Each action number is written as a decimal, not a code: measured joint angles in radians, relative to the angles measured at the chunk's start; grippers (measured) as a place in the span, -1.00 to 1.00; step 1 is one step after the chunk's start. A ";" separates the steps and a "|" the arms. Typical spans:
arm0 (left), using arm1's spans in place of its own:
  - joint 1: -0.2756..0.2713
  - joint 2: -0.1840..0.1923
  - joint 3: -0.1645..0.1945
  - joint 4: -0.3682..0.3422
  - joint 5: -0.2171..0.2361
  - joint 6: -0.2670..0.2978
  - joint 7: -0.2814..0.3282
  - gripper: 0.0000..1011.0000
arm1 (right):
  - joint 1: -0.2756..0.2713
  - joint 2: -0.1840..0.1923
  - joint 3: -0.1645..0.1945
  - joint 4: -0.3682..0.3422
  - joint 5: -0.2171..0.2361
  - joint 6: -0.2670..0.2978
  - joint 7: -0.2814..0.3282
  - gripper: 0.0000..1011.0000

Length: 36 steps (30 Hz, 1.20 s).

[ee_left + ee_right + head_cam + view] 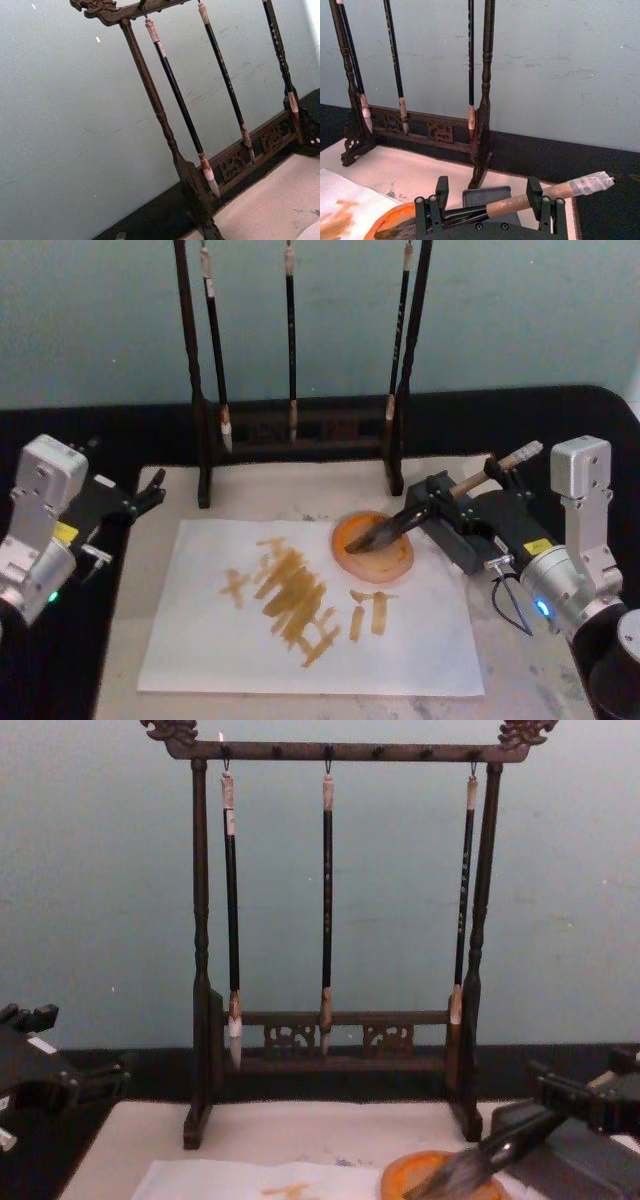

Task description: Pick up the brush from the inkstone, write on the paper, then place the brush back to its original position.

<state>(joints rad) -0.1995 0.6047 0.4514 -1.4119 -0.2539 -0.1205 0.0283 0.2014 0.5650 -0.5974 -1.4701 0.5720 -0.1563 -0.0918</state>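
Right gripper (437,502) clamped on the brush (440,502), tuft resting in the orange inkstone (373,546) at the paper's (310,610) far right edge. Left gripper (150,490) parked left of the mat, fingers apart. 3 thin brushes (327,900) hang on rack.

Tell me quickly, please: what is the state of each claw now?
Left claw: open, holding nothing, parked at the table's left edge.
Right claw: closed on the brush, tuft over the orange inkstone.

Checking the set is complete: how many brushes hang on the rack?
3: left brush, middle brush, right brush, all hanging from the rack. The brush is separate, in the right gripper.
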 joint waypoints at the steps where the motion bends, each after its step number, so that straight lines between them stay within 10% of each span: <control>1: 0.000 0.000 0.000 0.000 0.000 0.000 0.000 1.00 | 0.000 0.000 0.000 0.000 0.001 0.000 0.000 0.98; 36: 0.000 0.000 0.000 0.000 0.000 0.000 0.000 1.00 | -0.001 0.001 0.001 -0.002 0.007 0.000 0.003 0.98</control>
<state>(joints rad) -0.1995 0.6047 0.4514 -1.4120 -0.2539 -0.1205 0.0283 0.2004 0.5656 -0.5960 -1.4723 0.5794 -0.1562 -0.0886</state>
